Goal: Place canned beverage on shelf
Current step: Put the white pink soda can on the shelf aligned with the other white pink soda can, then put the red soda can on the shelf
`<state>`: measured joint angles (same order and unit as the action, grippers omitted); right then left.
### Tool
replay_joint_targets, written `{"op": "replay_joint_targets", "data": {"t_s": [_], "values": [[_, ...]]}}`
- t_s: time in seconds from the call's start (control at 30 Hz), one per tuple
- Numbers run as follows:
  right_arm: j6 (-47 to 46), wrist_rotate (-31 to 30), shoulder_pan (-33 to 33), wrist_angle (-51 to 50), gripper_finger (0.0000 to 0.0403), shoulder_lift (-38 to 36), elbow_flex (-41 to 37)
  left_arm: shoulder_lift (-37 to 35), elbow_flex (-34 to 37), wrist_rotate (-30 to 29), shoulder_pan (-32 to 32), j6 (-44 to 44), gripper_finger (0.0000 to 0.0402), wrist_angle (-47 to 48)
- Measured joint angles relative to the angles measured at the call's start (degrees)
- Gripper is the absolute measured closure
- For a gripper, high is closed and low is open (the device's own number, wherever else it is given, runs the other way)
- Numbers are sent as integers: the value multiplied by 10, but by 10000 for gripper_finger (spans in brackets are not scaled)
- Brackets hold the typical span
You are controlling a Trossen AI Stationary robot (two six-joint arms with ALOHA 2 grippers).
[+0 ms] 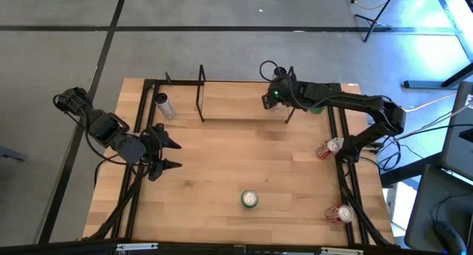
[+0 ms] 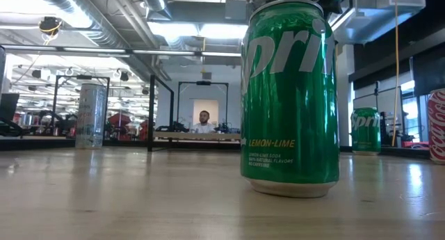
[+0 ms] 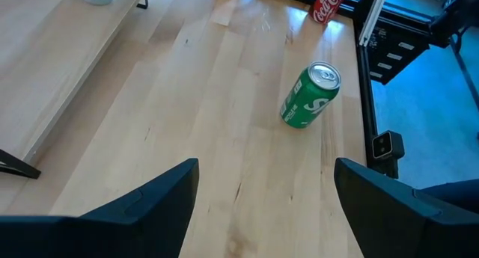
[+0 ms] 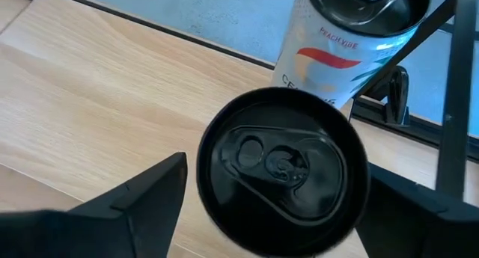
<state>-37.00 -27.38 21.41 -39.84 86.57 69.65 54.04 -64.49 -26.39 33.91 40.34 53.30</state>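
Observation:
The shelf point(image 1: 201, 92) of black rods on a light board stands at the table's far edge. A silver can point(image 1: 164, 106) stands at its left end. My right gripper point(image 1: 272, 98) is open over the shelf's right part. A dark-topped can point(image 4: 283, 172) stands upright on the board between its fingers, with a narrow gap at the fingers. A white can point(image 4: 352, 34) stands just behind it. A green Sprite can point(image 1: 250, 199) stands upright near the table's front, and also shows in the low view point(image 2: 290, 94). My left gripper point(image 1: 166, 155) is open and empty at the table's left.
Two red cola cans point(image 1: 329, 148) point(image 1: 341, 214) stand by the table's right edge. Another green can point(image 2: 365, 129) stands far back on the right. Black frame rails point(image 1: 347, 174) run along the table's sides. A person point(image 2: 203, 118) sits in the room behind.

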Motion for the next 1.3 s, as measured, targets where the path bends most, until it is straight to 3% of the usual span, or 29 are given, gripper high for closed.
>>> {"op": "replay_joint_targets", "data": {"t_s": [0.3, 0.5, 0.73, 1.0, 1.3], "values": [[53, 1, 0, -11, 75, -59, 0, 0, 0, 0, 0, 0, 104, 0], [91, 67, 0, -35, 75, -118, 0, 0, 0, 0, 0, 0, 104, 0], [106, 139, -1, -178, 75, -186, 0, 0, 0, 0, 0, 0, 104, 0], [46, 151, -69, -339, 75, -235, 1, 0, 0, -19, 0, -5, 104, 0], [-69, 151, -167, -479, 75, -238, 1, 0, 0, -21, 0, -5, 104, 0]]}}
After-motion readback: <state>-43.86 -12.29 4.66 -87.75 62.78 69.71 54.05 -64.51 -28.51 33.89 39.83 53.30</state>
